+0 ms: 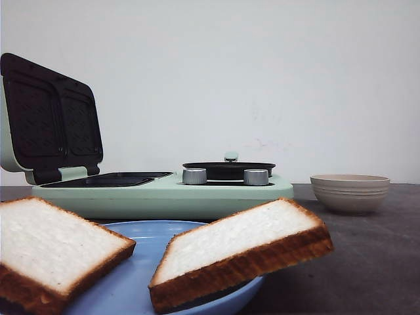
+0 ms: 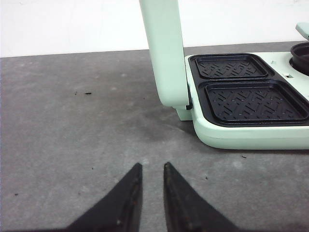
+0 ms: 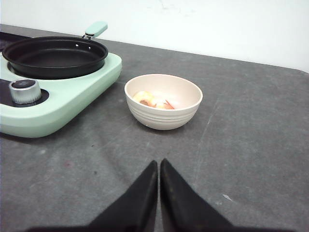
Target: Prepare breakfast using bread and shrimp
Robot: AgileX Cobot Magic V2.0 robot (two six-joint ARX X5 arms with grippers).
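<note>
1. Two thick square slices of white bread with golden-brown crusts are seen on a round light-blue plate (image 1: 141,282) at the near edge of the front view. The left slice (image 1: 56,246) lies flat on the plate; the right slice (image 1: 239,252) is tilted, with its right corner overhanging the plate rim.
2. A mint-green breakfast maker (image 1: 164,193) is set behind the plate on the grey table (image 1: 367,262). Its lid (image 1: 49,121), lined with black grill plates, is raised upright at the left end.
3. In the left wrist view, two empty black ridged sandwich trays (image 2: 253,101) are seen side by side in the appliance base.
4. A shallow black round pan (image 3: 55,55) with a mint handle (image 3: 95,29) is seated on the right section of the appliance. Two silver knobs (image 1: 194,176) are noted just in front of it.
5. A beige ribbed bowl (image 3: 164,101) is placed on the table to the right of the appliance, apart from it. Pale orange-pink shrimp pieces (image 3: 152,100) are visible inside.
6. Left tool (image 2: 152,169): black fingers slightly apart, nothing between them, above bare table near the raised lid.
7. Right tool (image 3: 159,164): fingertips pressed together, nothing held, pointed toward the bowl, well short of it.
</note>
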